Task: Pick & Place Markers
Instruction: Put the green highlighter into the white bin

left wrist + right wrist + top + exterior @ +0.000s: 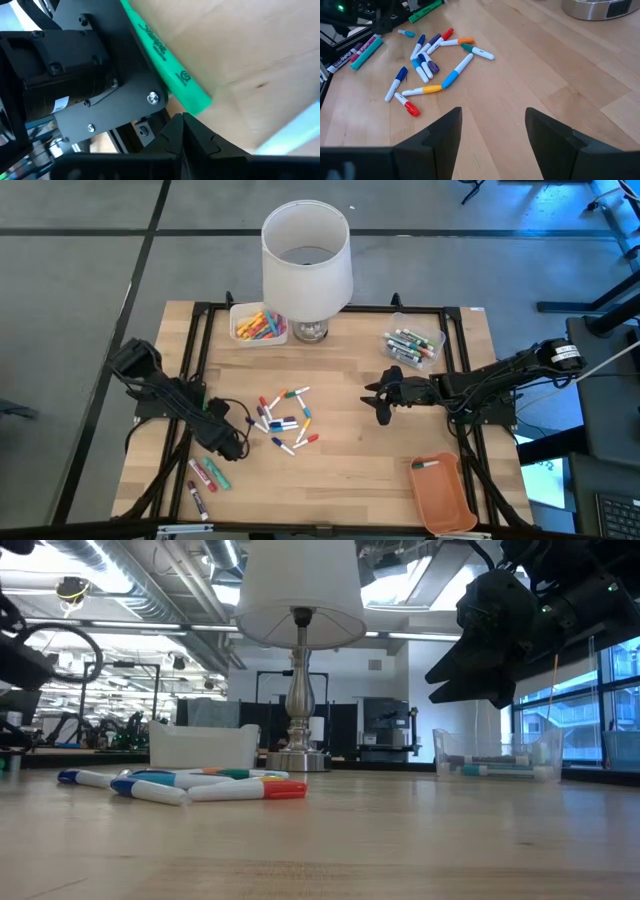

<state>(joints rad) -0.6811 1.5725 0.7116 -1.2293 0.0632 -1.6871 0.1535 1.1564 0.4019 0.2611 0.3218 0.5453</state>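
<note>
A cluster of white-bodied markers with coloured caps lies flat mid-table, also seen in the right wrist view as markers and in the low view as markers. A green highlighter lies on the wood beside my left arm. My left gripper is shut at the table's left, its tips close to the highlighter's end. My right gripper hangs open above the table right of the cluster, with nothing between its fingers. My left gripper's shut fingertips stand right beside one end of the green highlighter, which lies flat on the table. Whether they touch it, I cannot tell.
A white-shaded lamp stands at the far middle. Beside it are a white bin of bright markers and a clear bin. An orange tray holding a marker sits near right. A few markers lie near left.
</note>
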